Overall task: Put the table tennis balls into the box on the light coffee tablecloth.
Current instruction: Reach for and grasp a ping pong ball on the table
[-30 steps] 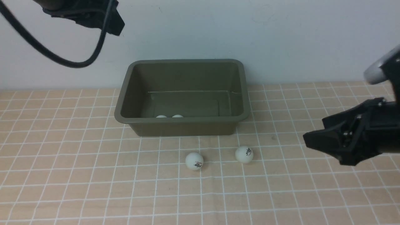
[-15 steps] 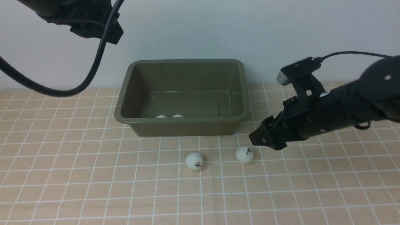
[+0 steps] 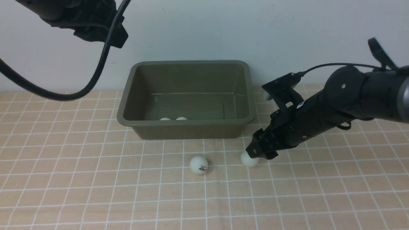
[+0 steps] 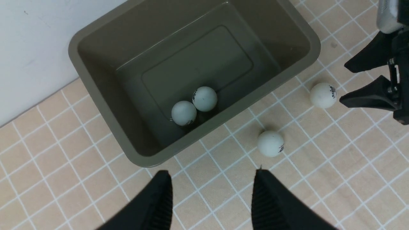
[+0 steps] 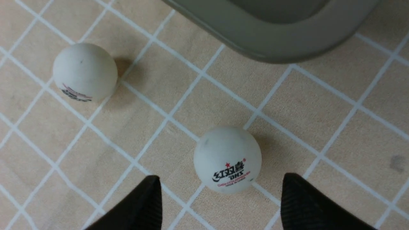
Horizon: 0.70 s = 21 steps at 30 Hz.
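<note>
The olive-green box stands at the back of the light coffee tablecloth. Two table tennis balls lie side by side inside it, against the near wall. Two more rest on the cloth in front of it, one in the middle and one to the right. My right gripper is low over the right ball and open, its fingertips on either side of the ball without touching it. My left gripper hangs high on the left, fingers apart and empty.
A pale wall rises straight behind the box. The left arm and its black cable hang at the upper left. The middle ball lies about two grid squares from the right one.
My right arm has swung in from the right edge and come down over the right ball, its jaws still open. The left arm has barely shifted. No ball has moved.
</note>
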{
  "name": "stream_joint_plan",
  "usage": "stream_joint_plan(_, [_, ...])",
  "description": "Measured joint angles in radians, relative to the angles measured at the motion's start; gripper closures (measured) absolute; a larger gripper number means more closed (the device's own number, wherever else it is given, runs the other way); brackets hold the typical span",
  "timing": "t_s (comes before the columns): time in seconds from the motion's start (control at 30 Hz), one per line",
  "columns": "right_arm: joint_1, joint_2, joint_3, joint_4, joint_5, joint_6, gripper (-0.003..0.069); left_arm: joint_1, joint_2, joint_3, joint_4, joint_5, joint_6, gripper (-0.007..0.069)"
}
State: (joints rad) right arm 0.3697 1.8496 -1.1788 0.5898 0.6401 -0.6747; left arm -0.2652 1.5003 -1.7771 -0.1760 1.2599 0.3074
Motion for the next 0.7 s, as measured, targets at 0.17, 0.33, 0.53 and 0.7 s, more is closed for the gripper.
stream_joint_plan(0.17, [0.008,0.034,-0.002,0.0,-0.032,-0.001,0.0171,0.0,0.0,0.0,-0.007,0.0,0.0,0.0348])
stream_joint_plan(0.33, [0.009,0.078,-0.006,0.0,-0.053,-0.004,0.0171,0.0,0.0,0.0,-0.015,0.0,0.0,0.0348])
stream_joint_plan(0.53, [0.035,0.128,-0.038,0.014,-0.058,-0.022,0.0171,0.0,0.0,0.0,-0.018,0.0,0.0,0.0348])
stream_joint_plan(0.7, [0.047,0.167,-0.067,0.014,-0.072,-0.002,0.0205,0.0,0.0,0.0,-0.018,0.0,0.0,0.0348])
